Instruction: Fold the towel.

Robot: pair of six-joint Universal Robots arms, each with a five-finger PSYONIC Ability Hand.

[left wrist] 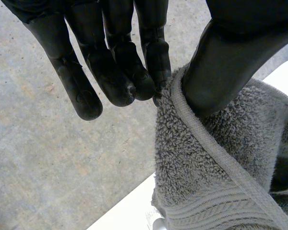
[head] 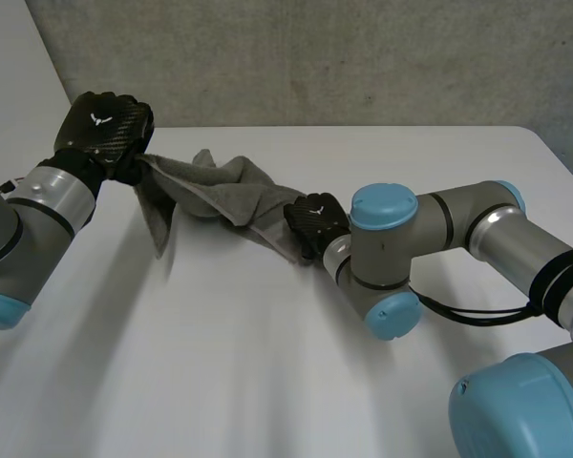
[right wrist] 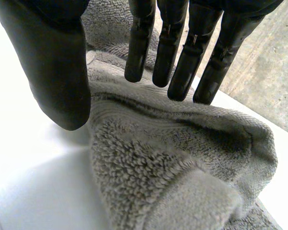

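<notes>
A grey towel [head: 224, 196] hangs bunched and stretched between my two hands above the white table [head: 220, 363]. My left hand [head: 105, 124] is raised at the table's far left edge. In the left wrist view its fingers [left wrist: 110, 72] and thumb pinch the hemmed edge of the towel [left wrist: 206, 182] near a corner. My right hand [head: 315, 219] is lower, near the table's middle, at the towel's other end. In the right wrist view its fingers [right wrist: 182, 62] reach straight over the towel [right wrist: 173, 158], which lies under the palm, and the thumb stands apart beside the cloth.
A grey concrete wall [head: 315, 57] rises behind the table's far edge. My right arm's wrist [head: 387, 253] lies low over the table just behind the right hand. Bare white tabletop [right wrist: 29, 167] shows beside the right thumb.
</notes>
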